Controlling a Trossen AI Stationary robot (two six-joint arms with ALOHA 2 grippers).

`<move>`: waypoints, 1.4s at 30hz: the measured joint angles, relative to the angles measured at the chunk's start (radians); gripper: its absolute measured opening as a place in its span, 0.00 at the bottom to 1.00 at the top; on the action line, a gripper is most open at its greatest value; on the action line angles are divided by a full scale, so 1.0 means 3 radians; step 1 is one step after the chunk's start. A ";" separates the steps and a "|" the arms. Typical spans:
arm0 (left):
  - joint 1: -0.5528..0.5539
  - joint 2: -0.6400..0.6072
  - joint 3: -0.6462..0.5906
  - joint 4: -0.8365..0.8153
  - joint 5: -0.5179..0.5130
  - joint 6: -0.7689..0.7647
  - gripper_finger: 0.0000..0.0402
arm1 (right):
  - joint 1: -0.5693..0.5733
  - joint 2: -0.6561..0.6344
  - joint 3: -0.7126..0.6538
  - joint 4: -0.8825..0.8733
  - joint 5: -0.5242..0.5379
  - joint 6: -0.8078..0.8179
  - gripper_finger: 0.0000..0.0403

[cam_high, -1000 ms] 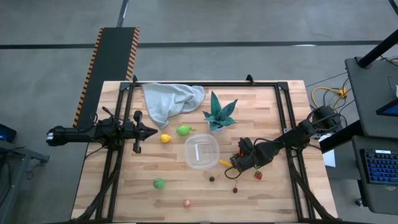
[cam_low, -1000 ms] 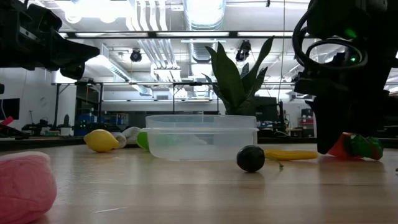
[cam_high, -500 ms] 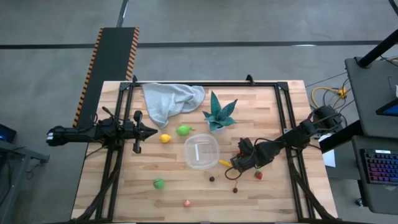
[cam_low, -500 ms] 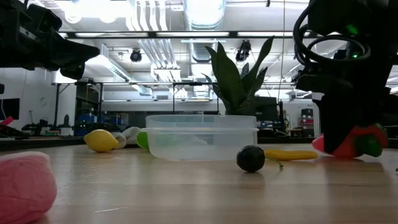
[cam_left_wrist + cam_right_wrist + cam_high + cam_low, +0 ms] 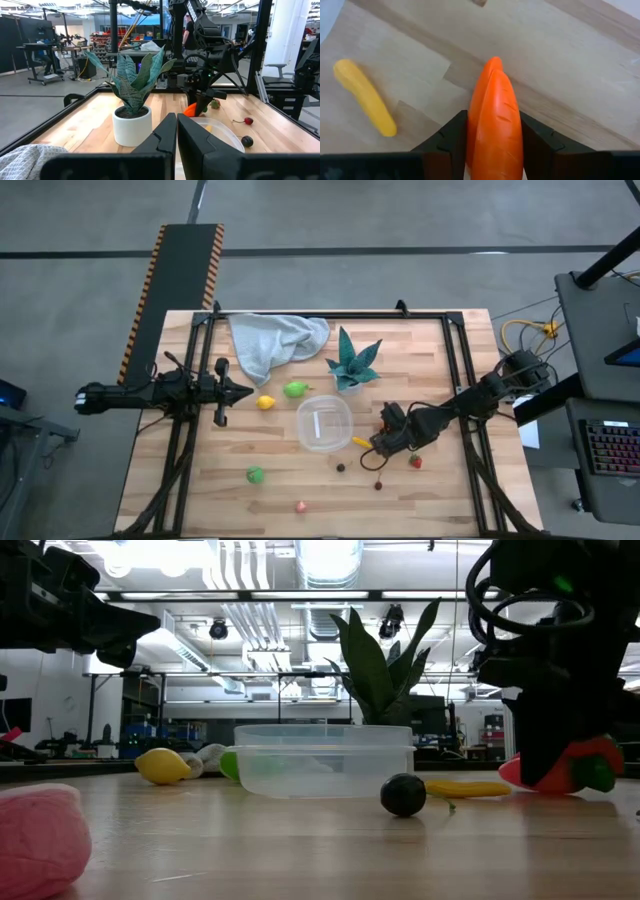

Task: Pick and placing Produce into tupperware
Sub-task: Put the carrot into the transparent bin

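The round clear tupperware stands mid-table. My right gripper is just to its right, shut on the orange carrot, which also shows in the low view. A yellow piece lies between the gripper and the tupperware. The lemon and a green fruit lie left of the tupperware. A green piece, pink bit, dark berry, cherry and strawberry lie nearer. My left gripper waits shut near the table's left edge. My right gripper pinches the carrot's thick body between its two fingers, one on each side. The fingers point steeply down across the carrot, whose pointed tip juts out past them. The carrot sits tilted, just above the table top.
A teal spiky plant in a white pot stands just beyond the tupperware. A pale grey-blue cloth lies at the far left. Black frame rails run along the table's sides. Bare wood shows between the scattered pieces.
My right gripper has closed on the carrot. In the low view the carrot lay low on the table a second ago and now sits higher and tipped up under the fingers. The left arm has kept still.
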 joint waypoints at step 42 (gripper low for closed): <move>0.0000 0.0003 0.0000 -0.0003 -0.0001 0.0000 0.00 | -0.0429 0.0644 0.1927 0.0013 0.0506 -0.2015 0.32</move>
